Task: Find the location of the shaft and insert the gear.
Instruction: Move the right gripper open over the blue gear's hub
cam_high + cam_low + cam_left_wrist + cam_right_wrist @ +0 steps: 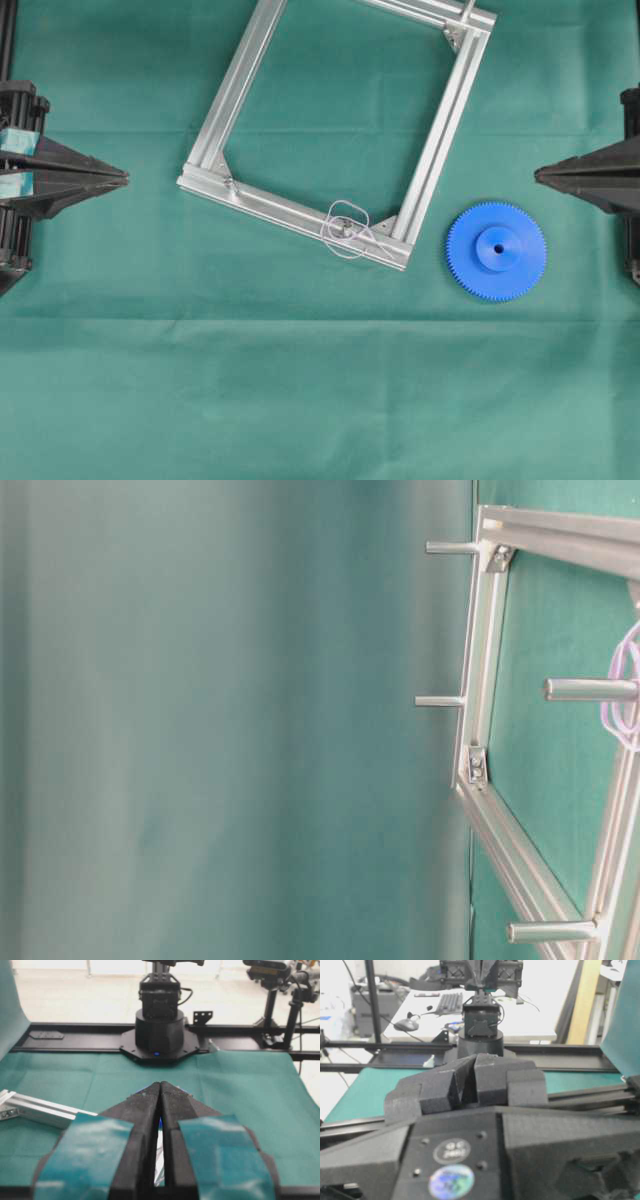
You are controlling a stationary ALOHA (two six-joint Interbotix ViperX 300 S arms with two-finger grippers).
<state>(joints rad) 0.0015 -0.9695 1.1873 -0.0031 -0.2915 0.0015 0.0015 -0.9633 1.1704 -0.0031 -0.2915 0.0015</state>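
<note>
At the right edge of the green cloth: right gripper point(540, 174), jaws closed, empty. Nearest item: blue gear point(497, 250), flat, just inward and nearer the front. Beyond it: shaft point(343, 228), upright on the aluminium frame point(445, 135). Left gripper point(124, 178), closed, lies farther off.

Green cloth point(300, 400), bright white desk point(545, 1005)

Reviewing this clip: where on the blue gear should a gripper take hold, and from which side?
Best guess: the raised central hub of the gear, from straight above. It lies flat on the green cloth, so its thin toothed rim gives little to pinch. The right gripper, shut, sits nearest.
</note>
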